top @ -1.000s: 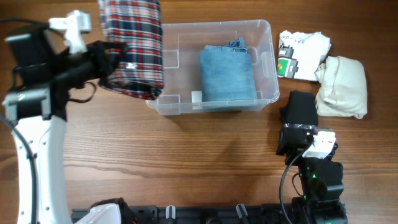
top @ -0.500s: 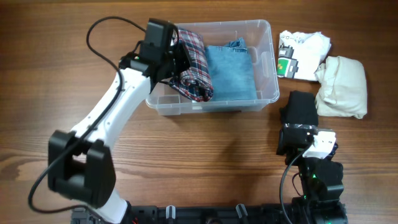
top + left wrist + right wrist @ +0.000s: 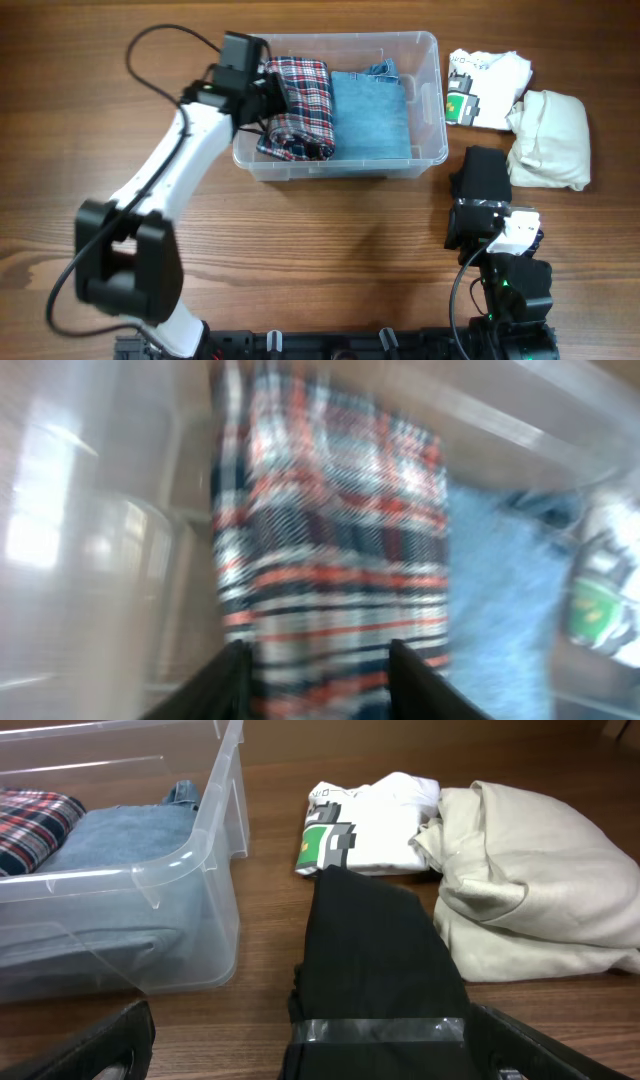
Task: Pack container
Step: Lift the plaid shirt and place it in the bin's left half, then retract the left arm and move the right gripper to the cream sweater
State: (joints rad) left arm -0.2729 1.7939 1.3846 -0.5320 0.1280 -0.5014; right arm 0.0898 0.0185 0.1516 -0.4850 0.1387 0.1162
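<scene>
The clear container (image 3: 428,60) stands at the back of the table. A folded plaid garment (image 3: 300,105) lies in its left half, beside folded blue denim (image 3: 370,115). My left gripper (image 3: 268,95) reaches over the left wall and is part open at the plaid garment's left edge. The blurred left wrist view shows the plaid cloth (image 3: 330,560) filling the gap between the fingers (image 3: 322,685), with denim (image 3: 500,590) to the right. My right gripper (image 3: 325,1055) is open over the near end of a folded black garment (image 3: 375,950) with a clear tape band, lying on the table (image 3: 487,172).
A white printed T-shirt (image 3: 485,85) and a cream garment (image 3: 550,140) lie right of the container; both also show in the right wrist view (image 3: 370,815), (image 3: 540,890). The container's corner (image 3: 190,860) is left of the black garment.
My left arm swung the plaid garment from outside the container's left side into it. The garment now lies flat beside the denim. The right arm has not moved.
</scene>
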